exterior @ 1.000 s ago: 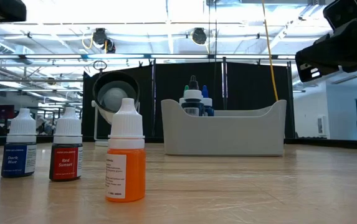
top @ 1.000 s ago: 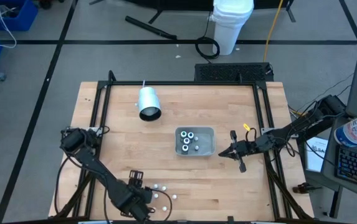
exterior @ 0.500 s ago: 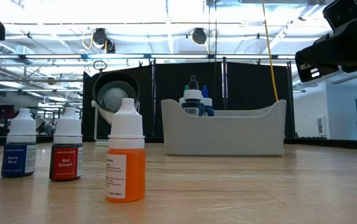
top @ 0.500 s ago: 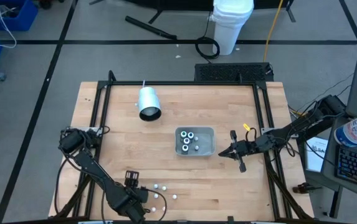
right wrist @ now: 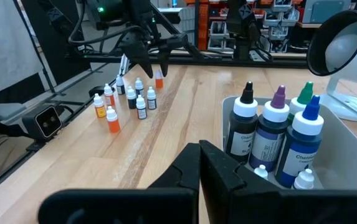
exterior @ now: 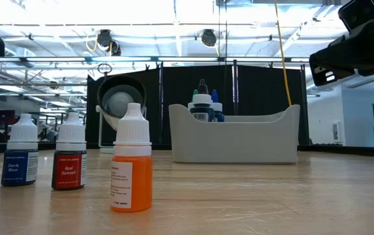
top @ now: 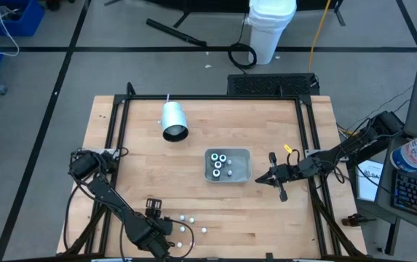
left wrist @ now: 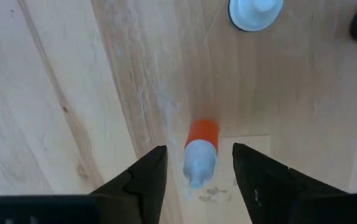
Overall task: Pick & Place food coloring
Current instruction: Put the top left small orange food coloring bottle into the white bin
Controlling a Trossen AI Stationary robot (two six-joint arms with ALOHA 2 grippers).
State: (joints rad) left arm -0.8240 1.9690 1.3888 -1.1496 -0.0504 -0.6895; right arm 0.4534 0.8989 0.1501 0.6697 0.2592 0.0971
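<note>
Several small food coloring bottles [top: 186, 223] with white caps stand near the table's front left. The low view shows an orange one [exterior: 132, 163], a red one [exterior: 68, 156] and a dark blue one [exterior: 21, 155]. My left gripper [left wrist: 198, 149] points down over this group, open. Its fingers stand on either side of an upright orange bottle [left wrist: 201, 140] without touching it. More bottles stand in the grey tray [top: 246, 166] at mid-table. My right gripper [top: 275, 180] waits level just right of the tray, shut with nothing in it.
A white cylinder [top: 173, 121] sits tilted on a white stand at the far left of the table. Another capped bottle [left wrist: 255, 12] stands close beyond the orange one. Black frame rails [top: 118, 138] run along the table's edges. Bare wood lies between the bottles and the tray.
My left gripper has come down over the bottles near the table's front edge and shifted slightly toward the left edge. The bottles and the tray have stayed where they were.
</note>
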